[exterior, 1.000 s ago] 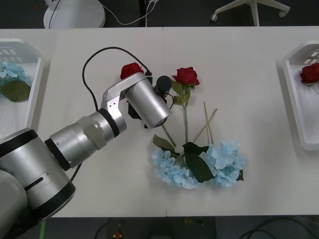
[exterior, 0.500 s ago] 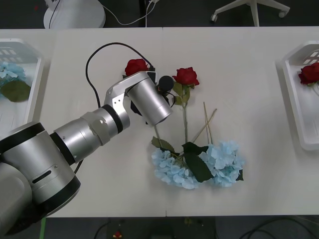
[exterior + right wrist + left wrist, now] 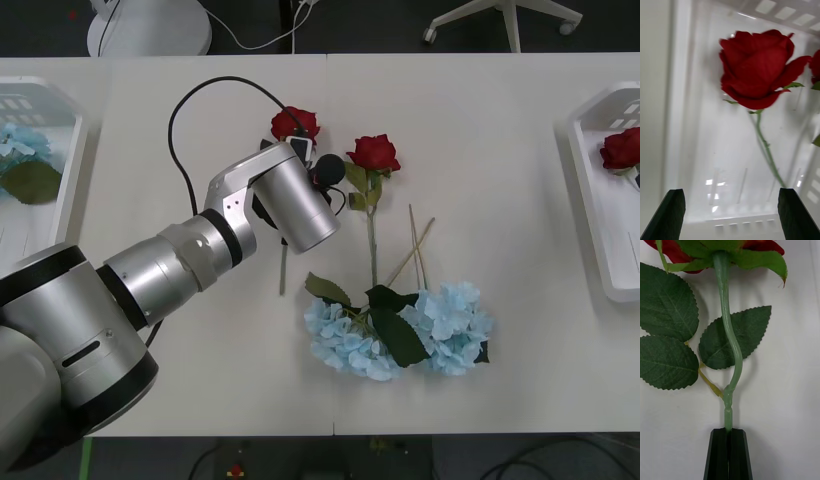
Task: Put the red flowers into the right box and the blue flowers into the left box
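In the left wrist view my left gripper (image 3: 728,452) has its black fingers shut on the green stem (image 3: 731,352) of a red rose. In the front view this rose's bloom (image 3: 295,123) shows just beyond my left wrist (image 3: 292,205), and its stem end (image 3: 283,272) pokes out beneath the arm. A second red rose (image 3: 373,152) lies on the table beside it. Two blue flower heads (image 3: 400,328) lie nearer the front. The right box (image 3: 597,215) holds a red rose (image 3: 622,148). My right gripper (image 3: 732,217) hangs open over that box (image 3: 696,131), above the rose (image 3: 756,71). The left box (image 3: 68,170) holds a blue flower (image 3: 20,145).
A black cable (image 3: 185,110) loops from my left wrist over the table. Thin bare stems (image 3: 415,250) lie crossed between the loose rose and the blue flowers. Chair and stand bases (image 3: 150,25) sit beyond the table's far edge.
My left gripper has closed on the rose, which has shifted: the bloom has moved right and away from me, and the stem's free end has swung left under the arm.
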`<control>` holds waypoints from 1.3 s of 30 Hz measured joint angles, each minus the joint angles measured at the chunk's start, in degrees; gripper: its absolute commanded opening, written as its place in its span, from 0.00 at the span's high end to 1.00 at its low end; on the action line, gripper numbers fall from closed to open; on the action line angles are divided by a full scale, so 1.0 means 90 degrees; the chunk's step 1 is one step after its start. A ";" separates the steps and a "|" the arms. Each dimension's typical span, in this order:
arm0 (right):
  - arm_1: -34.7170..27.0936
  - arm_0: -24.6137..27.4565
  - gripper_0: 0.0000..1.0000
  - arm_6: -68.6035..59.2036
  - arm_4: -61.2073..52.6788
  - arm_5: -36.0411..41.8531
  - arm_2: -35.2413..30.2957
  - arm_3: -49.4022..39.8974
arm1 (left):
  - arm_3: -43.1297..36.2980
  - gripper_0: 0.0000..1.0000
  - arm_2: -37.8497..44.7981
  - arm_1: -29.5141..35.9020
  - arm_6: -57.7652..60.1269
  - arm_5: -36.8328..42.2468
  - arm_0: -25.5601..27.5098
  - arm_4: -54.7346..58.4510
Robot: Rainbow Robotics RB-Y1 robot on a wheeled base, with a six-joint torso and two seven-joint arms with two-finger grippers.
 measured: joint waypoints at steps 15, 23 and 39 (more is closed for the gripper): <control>0.0238 -0.0057 0.29 -0.6588 -0.1831 0.1373 0.0725 -0.2652 | -0.2835 1.00 0.0914 0.1334 -0.1856 0.1847 0.0335 0.0332; 0.0296 -0.0066 0.28 -0.9265 -0.2668 0.1367 0.1296 -0.3010 | -0.5055 1.00 0.3108 0.1906 -0.2942 0.1945 0.1883 0.1436; 0.0331 -0.0067 0.26 -1.2303 -0.3172 0.1255 0.1296 -0.3013 | -0.5879 1.00 0.6309 0.1941 -0.5932 0.1877 0.3069 0.6717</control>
